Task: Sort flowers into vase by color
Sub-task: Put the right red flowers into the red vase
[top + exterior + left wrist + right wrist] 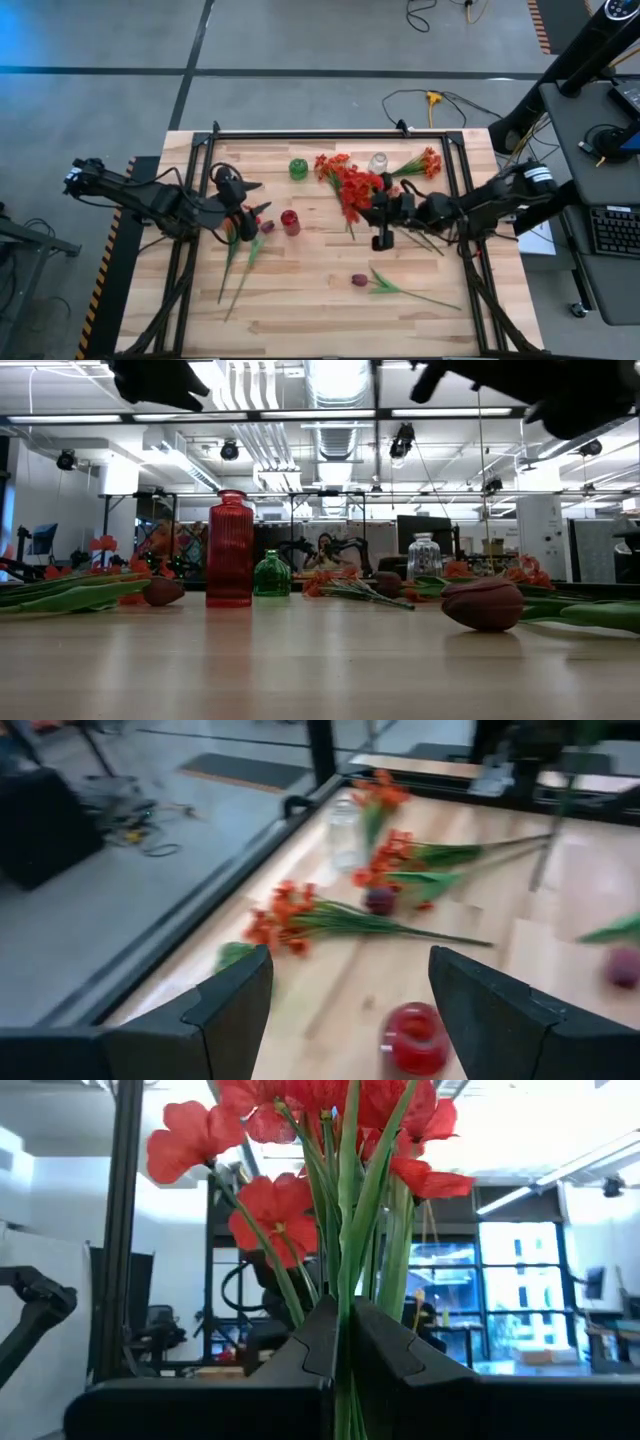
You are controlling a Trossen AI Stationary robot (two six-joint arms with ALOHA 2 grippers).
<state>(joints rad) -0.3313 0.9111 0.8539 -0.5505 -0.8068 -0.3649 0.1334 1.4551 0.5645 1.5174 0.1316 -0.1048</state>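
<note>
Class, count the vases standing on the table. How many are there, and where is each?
3: the red vase near the left gripper, the green vase behind it, the clear vase at the far edge beside the orange-red flowers.

The high view looks straight down from well above and takes in the whole wooden table [300, 290] in the middle of the frame, with grey floor around it. The low view sits at table-top height and faces level across the boards into the room. Both show the red vase [290, 221] [230, 548], which stands left of centre in the low view. The left wrist view looks slanting down on the table from close. The right wrist view faces level and very near red blooms [300, 1150].
</note>
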